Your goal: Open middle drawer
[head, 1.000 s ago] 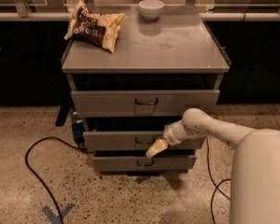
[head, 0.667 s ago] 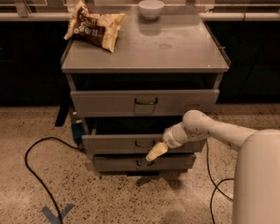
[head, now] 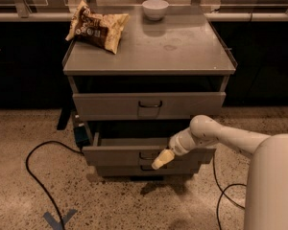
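The grey metal cabinet has three drawers. The middle drawer is pulled partly out, and its front stands forward of the top drawer and the lowest drawer. Its small dark wire handle sits just left of my gripper. The gripper's pale tip is at the middle drawer's front, right by the handle, and points down-left. My white arm reaches in from the right.
A snack bag and a white bowl lie on the cabinet top. A black cable loops on the speckled floor at the left, another cable at the right. Blue tape marks the floor. Dark counters stand behind.
The middle drawer has slid further out toward the camera. My gripper has moved with its front, a little lower and nearer in the view.
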